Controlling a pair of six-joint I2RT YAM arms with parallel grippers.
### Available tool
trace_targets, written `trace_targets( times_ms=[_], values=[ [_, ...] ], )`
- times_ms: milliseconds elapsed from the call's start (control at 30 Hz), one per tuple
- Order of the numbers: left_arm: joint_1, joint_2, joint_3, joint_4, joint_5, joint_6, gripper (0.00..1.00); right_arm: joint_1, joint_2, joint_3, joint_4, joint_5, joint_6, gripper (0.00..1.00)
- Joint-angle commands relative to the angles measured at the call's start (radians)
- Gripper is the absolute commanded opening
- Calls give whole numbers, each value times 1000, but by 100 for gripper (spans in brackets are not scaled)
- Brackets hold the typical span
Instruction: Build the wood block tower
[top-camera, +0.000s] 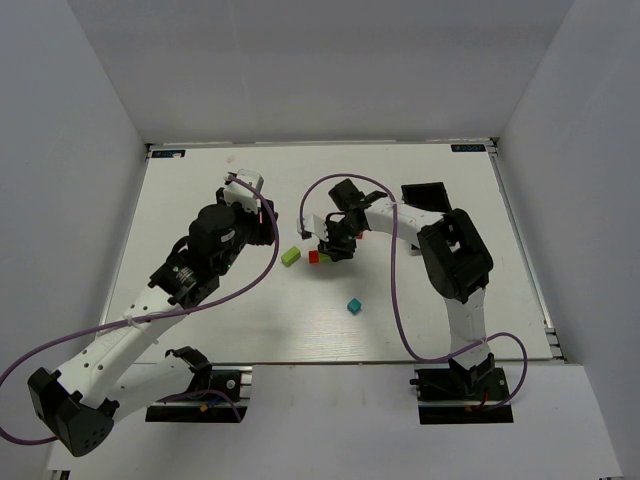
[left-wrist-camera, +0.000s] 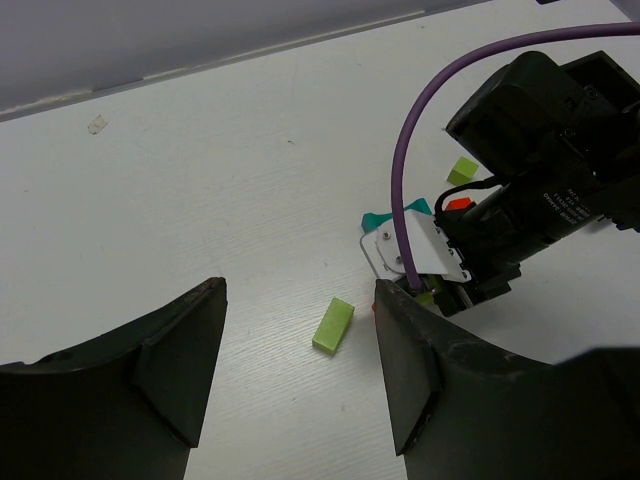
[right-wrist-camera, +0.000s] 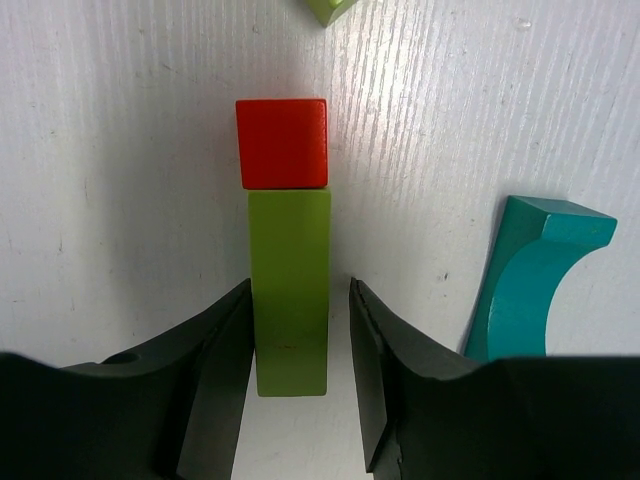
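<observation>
1. The small white print on the right arm's housing (left-wrist-camera: 560, 205) and the stickers (top-camera: 468, 147) at the table's far corners are too tiny to read.
2. The right gripper (right-wrist-camera: 300, 300) straddles the long lime block (right-wrist-camera: 290, 290), which lies flat mid-table. Its jaws are spread, with a sliver of table showing on the teal arch's (right-wrist-camera: 535, 270) side.
3. The red cube (right-wrist-camera: 282, 143) touches that block's far end.
4. The left gripper (left-wrist-camera: 300, 290) gapes wide and holds nothing. A short lime block (left-wrist-camera: 333, 325) lies on the table, well below its fingertips.
5. There's open table (top-camera: 418, 304) around the lone teal cube (top-camera: 354, 306).
</observation>
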Motion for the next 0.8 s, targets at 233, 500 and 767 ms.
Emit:
trace_targets(
  times_ms=[233, 500, 767],
  values=[
    [6, -10, -11, 12, 1, 3, 71, 4, -13, -12, 5, 1, 3, 64],
    [6, -10, -11, 12, 1, 3, 71, 4, -23, -29, 21, -1, 3, 90],
    [6, -10, -11, 12, 1, 3, 71, 4, -104, -35, -3, -10, 1, 90]
  ],
)
